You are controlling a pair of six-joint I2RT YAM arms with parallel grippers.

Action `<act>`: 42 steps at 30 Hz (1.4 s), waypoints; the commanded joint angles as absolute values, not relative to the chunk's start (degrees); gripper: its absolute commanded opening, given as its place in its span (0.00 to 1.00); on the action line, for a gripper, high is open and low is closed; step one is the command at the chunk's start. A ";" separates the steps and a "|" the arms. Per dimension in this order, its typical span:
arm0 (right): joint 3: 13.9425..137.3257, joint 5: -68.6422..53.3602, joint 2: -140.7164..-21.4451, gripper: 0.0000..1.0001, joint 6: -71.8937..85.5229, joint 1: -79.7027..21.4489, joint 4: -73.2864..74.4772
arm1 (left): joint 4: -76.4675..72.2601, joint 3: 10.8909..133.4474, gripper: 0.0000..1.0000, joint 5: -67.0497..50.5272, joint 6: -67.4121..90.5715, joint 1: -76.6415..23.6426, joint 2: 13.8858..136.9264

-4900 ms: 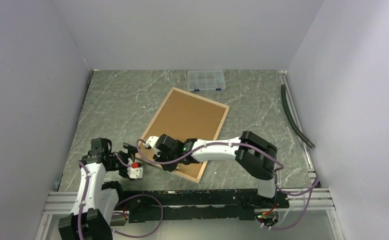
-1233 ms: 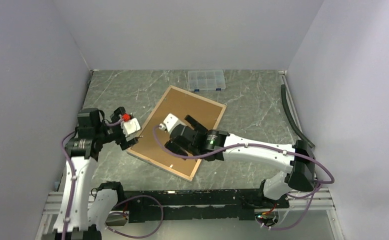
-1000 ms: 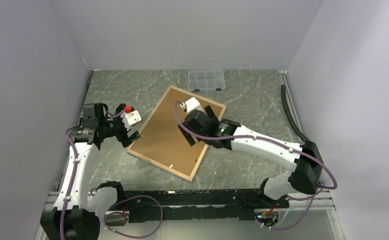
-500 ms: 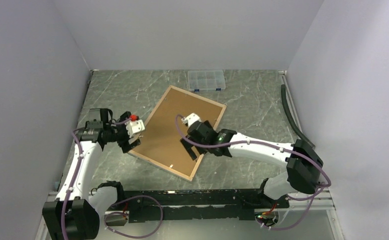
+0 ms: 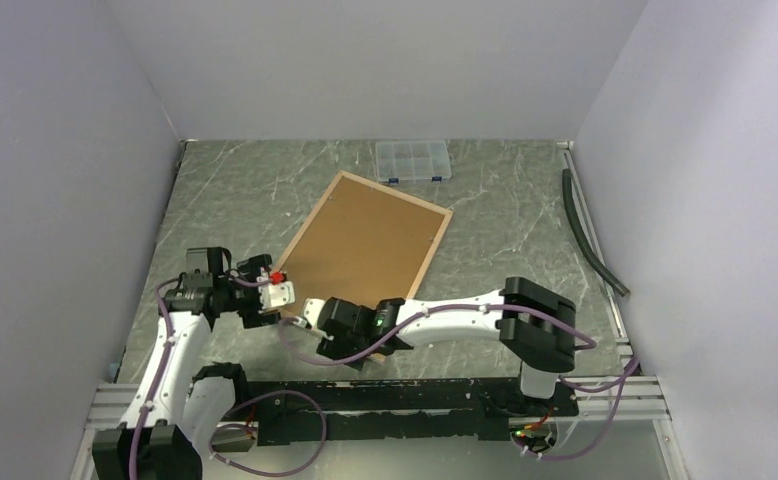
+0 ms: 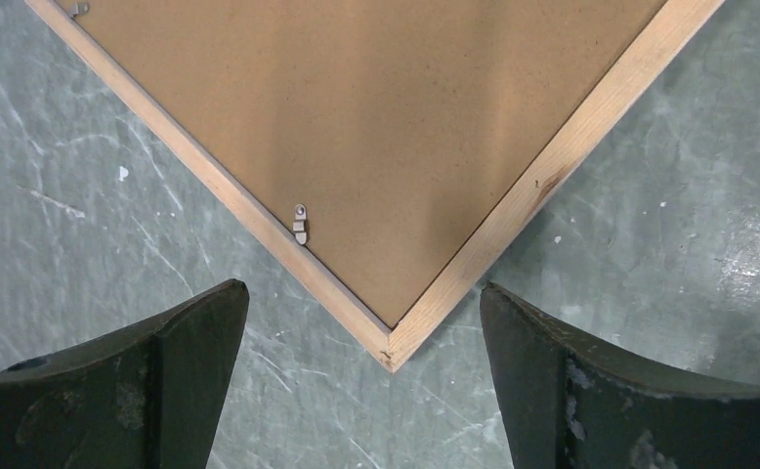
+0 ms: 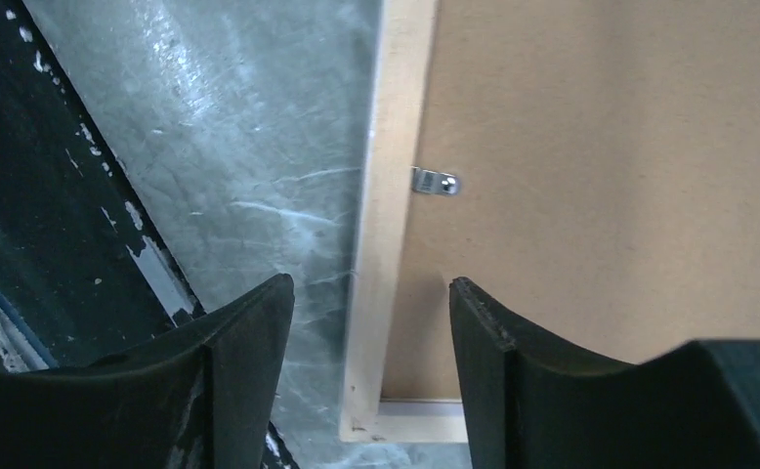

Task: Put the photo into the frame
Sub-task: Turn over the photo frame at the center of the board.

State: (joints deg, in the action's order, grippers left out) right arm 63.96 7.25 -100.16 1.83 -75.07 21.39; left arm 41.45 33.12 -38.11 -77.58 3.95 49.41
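Frame: I see it (image 5: 431, 250) lying back-up on the table (image 5: 235, 190), with the brown backing board (image 5: 365, 245) set inside its wood border.
Left gripper (image 6: 359, 291): spread wide, one finger on either side of the frame's left corner, neither touching it.
Right gripper (image 7: 368, 283): fingers parted, straddling the border by the near corner, near a small metal clip (image 7: 435, 182).

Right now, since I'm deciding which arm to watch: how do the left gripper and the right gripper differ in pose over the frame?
The left gripper sits over a corner of the frame, which lies centred between its jaws; the right gripper straddles a side rail near another corner. The left gripper's jaws stand wider than the right gripper's. Both face the frame's back, holding nothing.
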 commanded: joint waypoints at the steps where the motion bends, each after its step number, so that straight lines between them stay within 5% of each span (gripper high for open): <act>1: 64.58 9.56 -100.98 0.57 2.28 -76.24 17.70 | 38.45 29.64 0.94 -39.81 -84.51 3.96 44.86; 9: 59.85 12.33 -98.36 0.33 3.20 -76.92 12.94 | 33.29 24.89 0.94 -41.03 -85.86 3.95 41.94; 16: 56.72 11.93 -97.47 0.27 3.89 -76.97 11.52 | 31.50 21.20 0.94 -41.72 -89.70 3.96 42.46; 24: 61.06 10.02 -96.29 0.06 4.40 -75.98 12.88 | 29.75 17.34 0.94 -42.61 -100.93 3.95 43.77; 36: 66.43 3.31 -92.15 0.00 6.04 -73.21 16.13 | 14.74 9.21 0.94 -48.47 -106.55 3.87 38.89; 42: 68.40 1.87 -91.96 0.00 6.24 -73.21 17.61 | -6.08 4.34 0.94 -52.25 -107.02 3.78 41.80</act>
